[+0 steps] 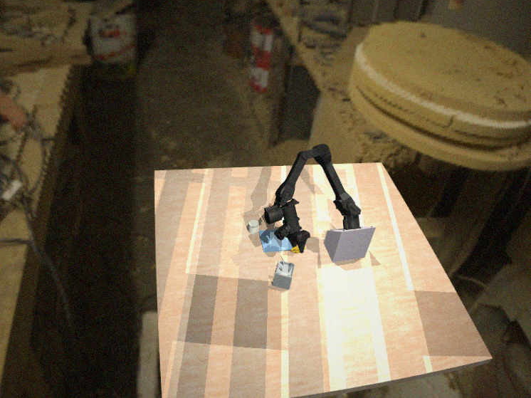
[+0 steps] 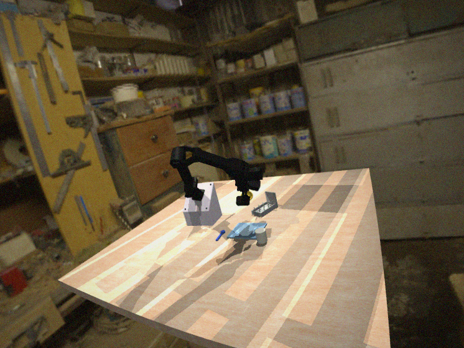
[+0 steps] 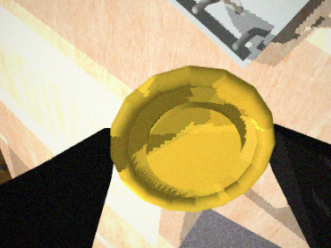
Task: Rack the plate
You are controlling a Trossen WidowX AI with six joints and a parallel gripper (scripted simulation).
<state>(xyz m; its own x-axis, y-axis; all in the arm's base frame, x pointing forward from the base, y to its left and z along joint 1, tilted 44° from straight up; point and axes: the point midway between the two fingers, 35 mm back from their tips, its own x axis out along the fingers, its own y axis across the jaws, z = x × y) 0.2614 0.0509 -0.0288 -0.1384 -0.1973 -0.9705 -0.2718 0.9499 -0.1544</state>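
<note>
My gripper is shut on the yellow round plate, with a black finger against each side of its rim. The plate's hollow face is toward the wrist camera, and it is held above the table. Its exact tilt is hard to tell. The grey dish rack stands on the table with a raised panel at one end. The plate is apart from it. Curved rails show at the upper right of the wrist view, partly cut off by the frame's edge.
A blue mat lies near the rack, with a pale cup beside it. A blue spoon-like item lies near the mat. The lilac-grey block stands at the arm's base.
</note>
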